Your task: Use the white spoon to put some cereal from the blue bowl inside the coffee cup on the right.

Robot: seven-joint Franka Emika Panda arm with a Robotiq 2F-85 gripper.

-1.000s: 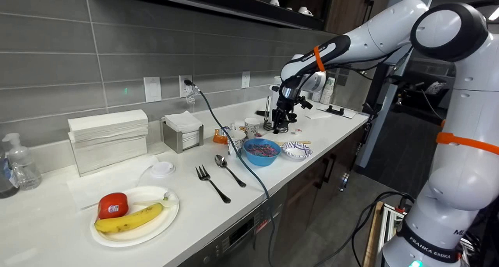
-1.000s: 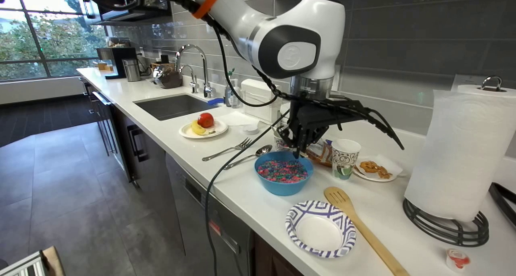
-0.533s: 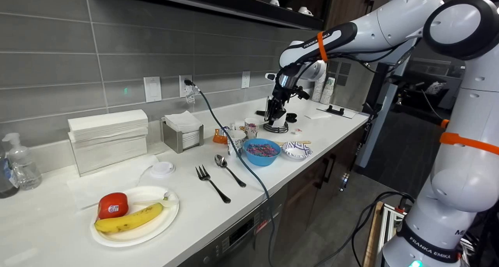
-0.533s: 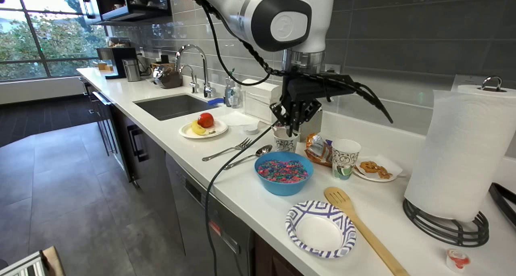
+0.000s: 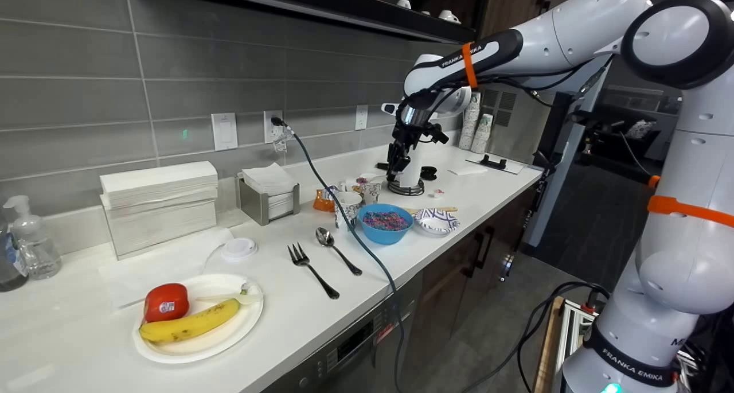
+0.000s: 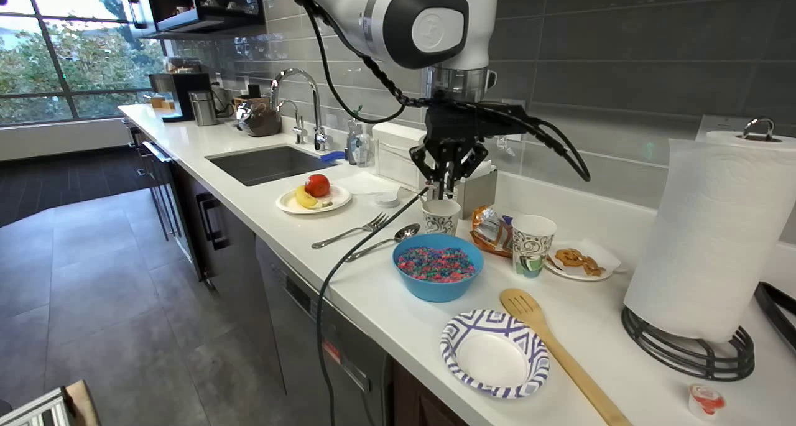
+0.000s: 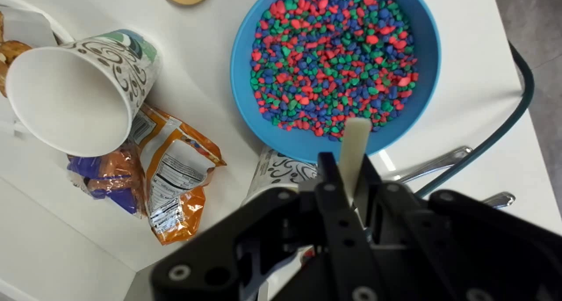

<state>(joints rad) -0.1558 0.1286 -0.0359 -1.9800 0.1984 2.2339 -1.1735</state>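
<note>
Presently the gripper [image 7: 347,171] pinches the white spoon [image 7: 354,147] by its pale handle, higher than the blue bowl [image 6: 438,290], the handle's end overlapping the bowl's rim in the wrist view. Red, green and blue cereal [image 7: 333,55] lies inside the blue bowl. In an exterior view, a patterned cup [image 6: 441,217] stands just beyond the blue bowl, a green-based cup [image 6: 533,245] to the bowl's right

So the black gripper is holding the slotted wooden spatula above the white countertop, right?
No, the wrist view shows the black gripper holding the slim white spoon above the white countertop. In an exterior view, the slotted wooden spatula lies on that countertop.
</note>
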